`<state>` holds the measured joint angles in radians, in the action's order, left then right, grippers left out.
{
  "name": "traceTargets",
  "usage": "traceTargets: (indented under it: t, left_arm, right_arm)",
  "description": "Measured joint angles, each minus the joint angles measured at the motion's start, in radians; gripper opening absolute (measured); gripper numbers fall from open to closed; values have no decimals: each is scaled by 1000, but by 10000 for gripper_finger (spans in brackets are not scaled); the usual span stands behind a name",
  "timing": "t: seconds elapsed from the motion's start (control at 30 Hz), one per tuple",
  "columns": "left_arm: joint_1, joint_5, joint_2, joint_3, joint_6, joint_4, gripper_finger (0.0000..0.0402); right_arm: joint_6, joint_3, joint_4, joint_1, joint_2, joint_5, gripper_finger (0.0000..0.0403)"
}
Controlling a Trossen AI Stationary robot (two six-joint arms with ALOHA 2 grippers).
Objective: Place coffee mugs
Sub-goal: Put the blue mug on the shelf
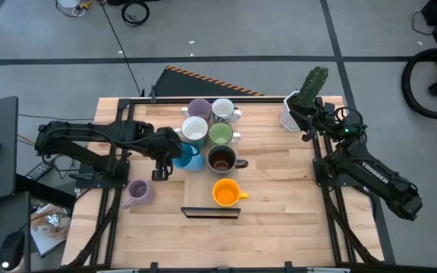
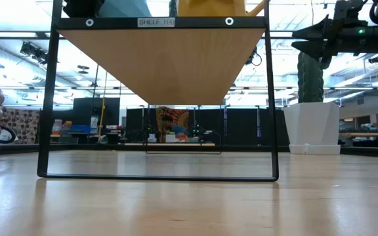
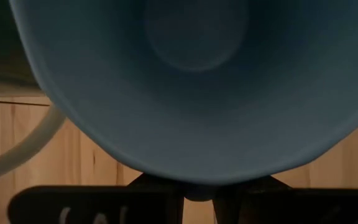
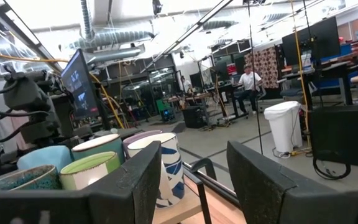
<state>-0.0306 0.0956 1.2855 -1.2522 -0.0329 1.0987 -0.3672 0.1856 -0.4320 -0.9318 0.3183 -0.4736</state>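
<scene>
A raised wooden shelf (image 1: 268, 163) stands mid-table. On it are a purple mug (image 1: 199, 108), a patterned white mug (image 1: 223, 111), a white mug (image 1: 195, 129), a green mug (image 1: 220, 134), a dark brown mug (image 1: 221, 159) and an orange mug (image 1: 226, 192). My left gripper (image 1: 167, 149) is shut on the blue mug (image 1: 188, 157) at the shelf's left side. This mug fills the left wrist view (image 3: 191, 93). A second purple mug (image 1: 137, 192) rests on its base on the table. My right gripper (image 4: 194, 155) is half open, raised near the cactus pot (image 1: 289, 115). My left gripper has the blue mug by its rim on the side facing the table's left (image 3: 185, 179). It comes in from the left, slanting down. The mug's wall hides the fingertips, so the kind of hold does not show. The mug is upright at the shelf board (image 2: 123, 8), beside the dark brown mug.
The white faceted pot with its green cactus (image 1: 315, 82) stands at the table's far right corner, under the right arm. The shelf's black frame (image 2: 48, 98) stands on the table. Bare tabletop lies to the shelf's right (image 1: 287, 189). People and desks show in the room beyond.
</scene>
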Motion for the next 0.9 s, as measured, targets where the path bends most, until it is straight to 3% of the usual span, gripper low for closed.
traceTargets:
  t: [0.9]
  left_arm:
    - [0,15,38,0,2,-14,58]
  right_arm:
    - [-7,0,0,0,0,-1,189]
